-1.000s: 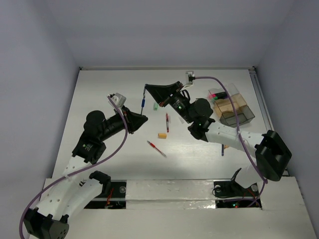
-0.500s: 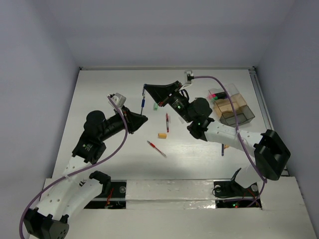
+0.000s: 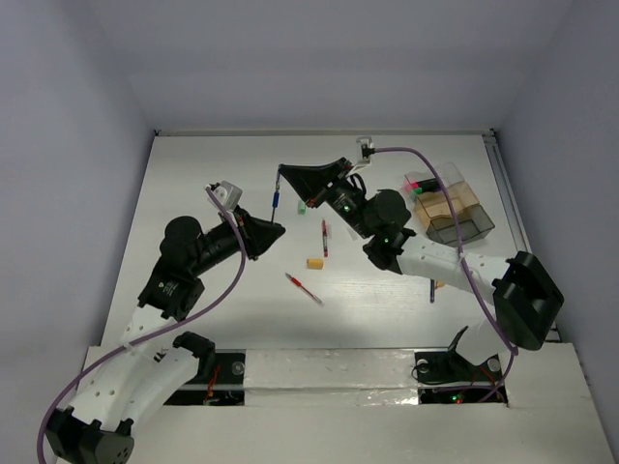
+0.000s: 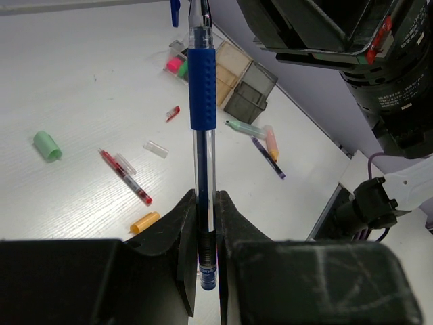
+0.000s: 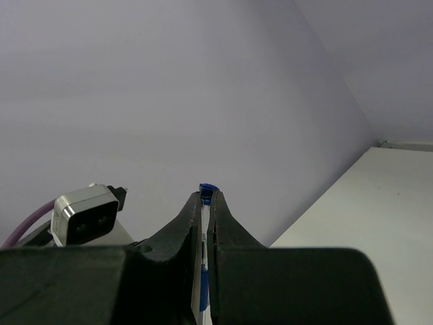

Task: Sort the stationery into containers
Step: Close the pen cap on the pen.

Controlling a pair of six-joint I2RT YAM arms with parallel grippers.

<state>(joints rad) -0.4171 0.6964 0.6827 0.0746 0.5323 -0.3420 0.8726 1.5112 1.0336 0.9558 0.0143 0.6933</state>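
clear glossy plastic along the barrel of the blue pen (image 4: 203, 145), with a ribbed, rubbery blue sleeve higher up. matt white, faintly grained finish on the counter (image 4: 81, 88). smooth see-through plastic, smoky-tinted, in the compartment box (image 4: 247, 84). matt black plastic on the left claw (image 4: 204, 203), scuffed pale at the housing; same dull black on the right claw (image 5: 206, 203).

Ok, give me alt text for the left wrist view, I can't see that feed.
The left end effector, shut, holds a clear pen with a blue grip running up the middle of the frame. Behind it on the white table lie a red pen, a green marker cap, an orange marker cap and the compartmented box.
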